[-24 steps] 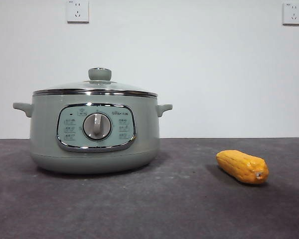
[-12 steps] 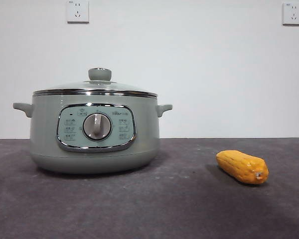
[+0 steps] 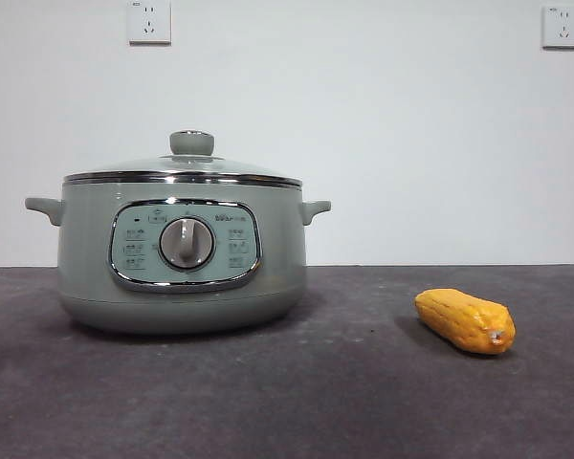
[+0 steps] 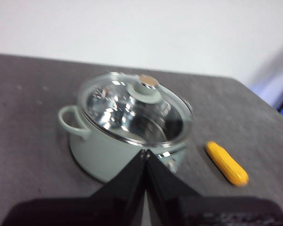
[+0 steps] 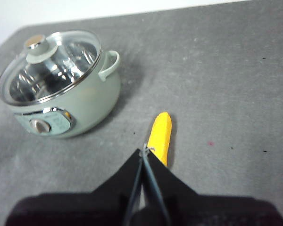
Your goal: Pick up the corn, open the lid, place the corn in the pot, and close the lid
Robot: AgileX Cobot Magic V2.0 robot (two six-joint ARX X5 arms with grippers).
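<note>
Yellow corn [image 3: 465, 320] lies on table [image 3: 287, 402] beside lidded pot [image 3: 180, 253] (lid [image 3: 184, 164] seated); left gripper [image 4: 145, 153] and right gripper [image 5: 144, 151] both closed, empty.

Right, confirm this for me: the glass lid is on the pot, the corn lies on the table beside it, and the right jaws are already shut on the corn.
Not quite. The lid is on the pot and the corn lies beside it, but the right gripper holds nothing: the right wrist view shows its jaws shut above the table, short of the corn.
</note>
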